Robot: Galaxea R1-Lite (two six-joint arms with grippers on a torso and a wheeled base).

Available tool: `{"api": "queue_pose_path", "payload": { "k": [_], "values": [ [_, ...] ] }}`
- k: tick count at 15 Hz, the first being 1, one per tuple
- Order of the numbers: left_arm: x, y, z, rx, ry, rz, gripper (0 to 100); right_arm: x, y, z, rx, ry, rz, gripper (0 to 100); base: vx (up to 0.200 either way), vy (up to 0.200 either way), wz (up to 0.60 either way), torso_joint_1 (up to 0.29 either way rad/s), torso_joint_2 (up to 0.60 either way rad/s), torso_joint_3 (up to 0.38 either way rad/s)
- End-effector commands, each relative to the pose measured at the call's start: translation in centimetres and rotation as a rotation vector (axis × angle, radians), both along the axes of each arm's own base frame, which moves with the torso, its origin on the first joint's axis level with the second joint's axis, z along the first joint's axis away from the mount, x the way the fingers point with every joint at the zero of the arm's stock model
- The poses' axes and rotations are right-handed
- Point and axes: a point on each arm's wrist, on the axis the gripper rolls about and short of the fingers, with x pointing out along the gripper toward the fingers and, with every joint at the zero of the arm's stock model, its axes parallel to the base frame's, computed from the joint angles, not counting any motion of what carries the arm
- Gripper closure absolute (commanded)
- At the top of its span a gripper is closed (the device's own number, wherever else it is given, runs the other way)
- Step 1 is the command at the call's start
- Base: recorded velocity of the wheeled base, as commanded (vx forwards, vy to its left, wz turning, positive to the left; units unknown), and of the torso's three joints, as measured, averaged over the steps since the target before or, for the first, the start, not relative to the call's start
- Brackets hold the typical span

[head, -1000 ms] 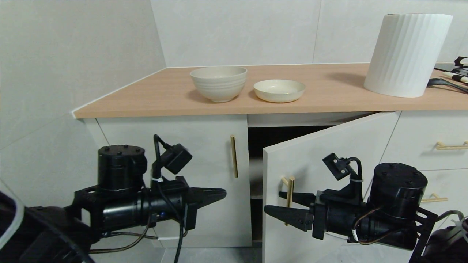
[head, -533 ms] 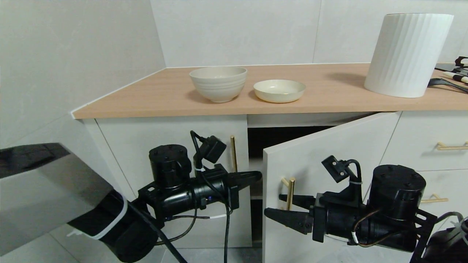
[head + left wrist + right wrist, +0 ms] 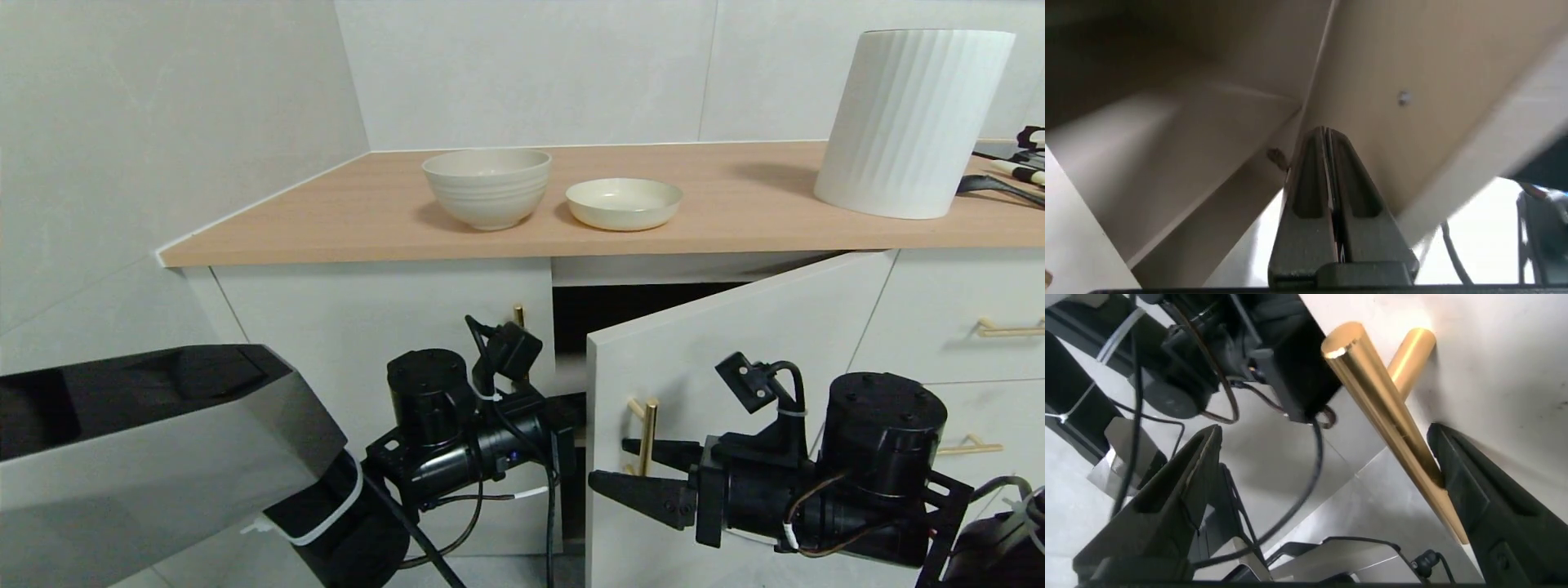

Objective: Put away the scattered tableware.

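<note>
Head view: left gripper point(image 3: 1325, 143), pinched together, is sliding right behind the ajar door point(image 3: 718, 343) to widen it; right gripper point(image 3: 608, 462) is gaping around its handle point(image 3: 649, 433).

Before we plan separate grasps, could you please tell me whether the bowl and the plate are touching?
Apart. The head view shows a strip of bare counter between the bowl and the plate.

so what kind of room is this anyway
Most likely a kitchen: a wooden countertop carries a bowl and a shallow dish, and below it a white cabinet door with a brass handle stands ajar.
</note>
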Motion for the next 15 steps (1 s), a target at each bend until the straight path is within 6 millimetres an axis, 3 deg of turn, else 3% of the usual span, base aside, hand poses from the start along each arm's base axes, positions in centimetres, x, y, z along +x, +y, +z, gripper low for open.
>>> {"api": "queue_pose_path", "payload": {
  "k": [1,4,7,10,12,13,15],
  "values": [
    [0.3,-0.3,-0.1,-0.003,-0.005,0.008,100,0.2,-0.2,-0.1,-0.006,-0.004,-0.014,0,0.000,0.000,0.00,0.000,0.00,0.000],
    [0.3,-0.4,-0.1,-0.005,-0.007,0.009,100,0.9,-1.1,-0.9,-0.073,-0.079,-0.090,0,0.000,0.000,0.00,0.000,0.00,0.000],
    [0.3,-0.6,-0.1,-0.007,-0.010,0.001,100,0.2,-3.4,-0.8,-0.105,-0.094,-0.141,0,0.000,0.000,0.00,0.000,0.00,0.000],
    [0.3,-0.7,0.3,-0.014,-0.020,0.001,100,-1.7,-5.9,-0.5,-0.157,-0.143,-0.199,0,0.000,0.000,0.00,0.000,0.00,0.000],
    [0.2,-0.7,0.6,-0.020,-0.027,0.000,100,-2.7,-7.0,-1.3,-0.332,-0.220,-0.419,0,0.000,0.000,0.00,0.000,0.00,0.000],
    [0.1,-0.7,1.1,-0.028,-0.036,0.000,100,-3.4,-7.0,-1.0,-0.370,-0.236,-0.524,0,0.000,0.000,0.00,0.000,0.00,0.000],
    [-0.3,-0.4,2.6,-0.049,-0.061,-0.006,100,-5.0,-7.8,0.6,-0.369,-0.258,-0.574,0,0.000,0.000,0.00,0.000,0.00,0.000]
  ]
}}
